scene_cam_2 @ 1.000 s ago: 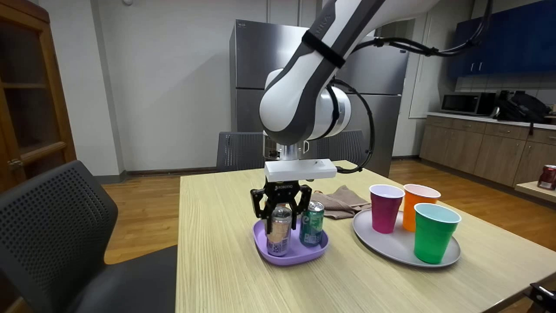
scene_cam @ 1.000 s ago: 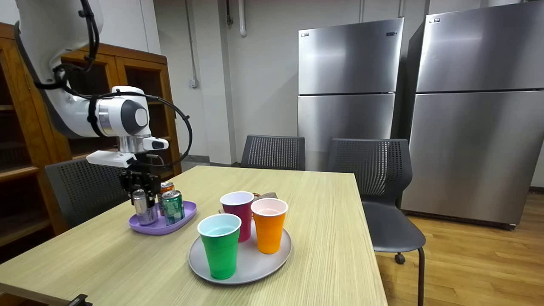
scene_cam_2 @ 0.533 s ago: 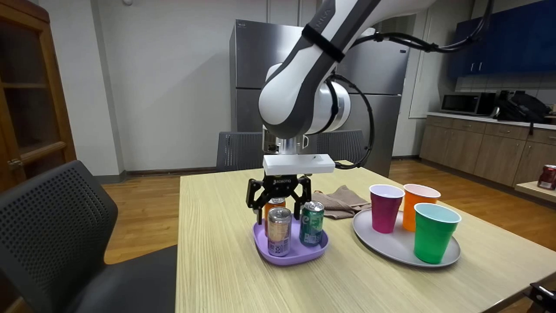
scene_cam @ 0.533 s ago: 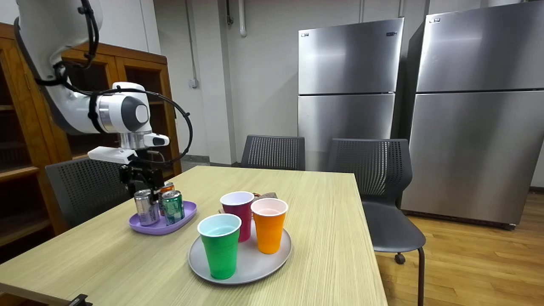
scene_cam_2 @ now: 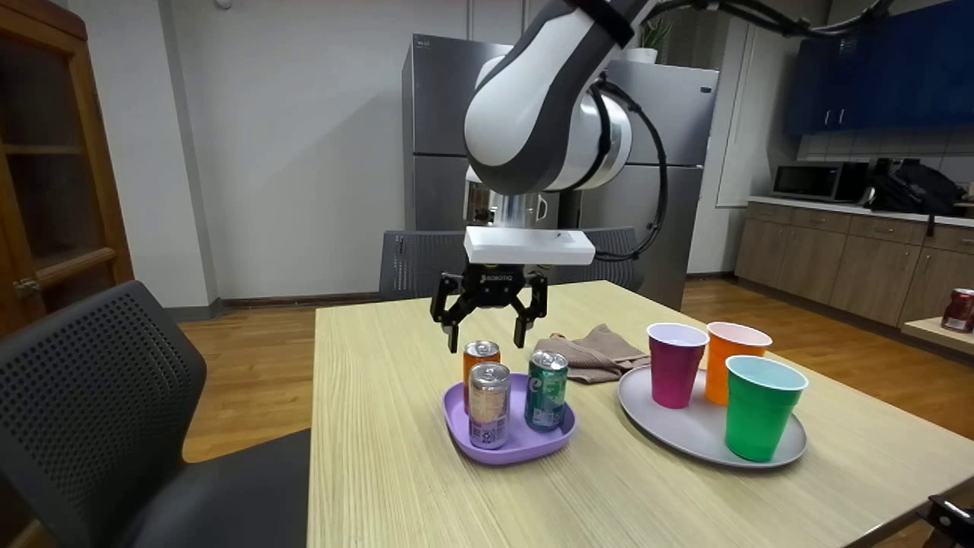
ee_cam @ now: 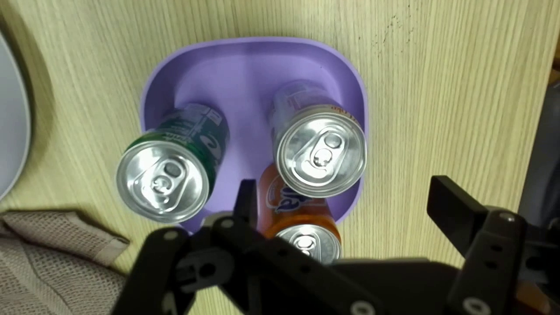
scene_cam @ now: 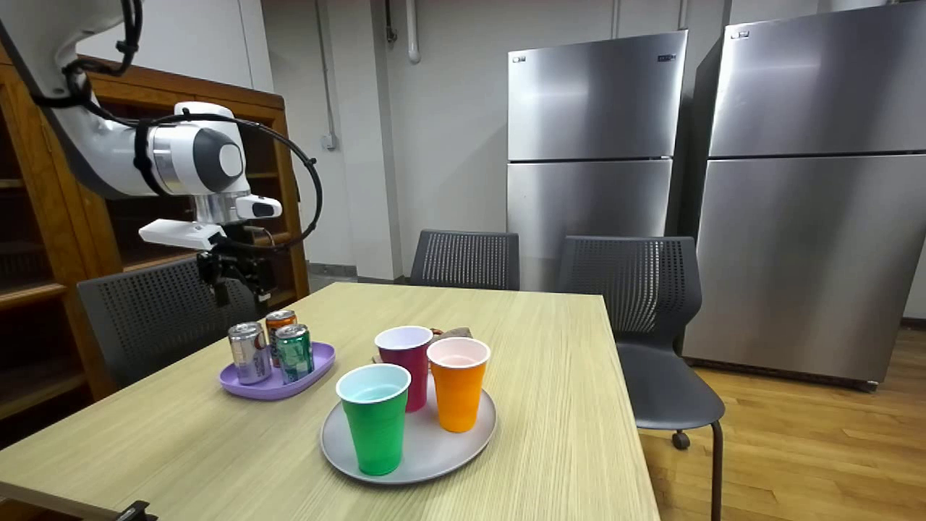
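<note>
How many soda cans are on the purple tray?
3: in an exterior view, the silver can stands in front, the orange can behind it, and the green can to their right. The wrist view shows no others.

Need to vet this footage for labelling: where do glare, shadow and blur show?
Wrist view: bright glare atop the silver can and green can, a dim shadow beside the gray plate, and the gripper looking slightly soft; in an exterior view, pale reflections on a steel refrigerator; in an exterior view, a slanting shadow on the wall.
</note>
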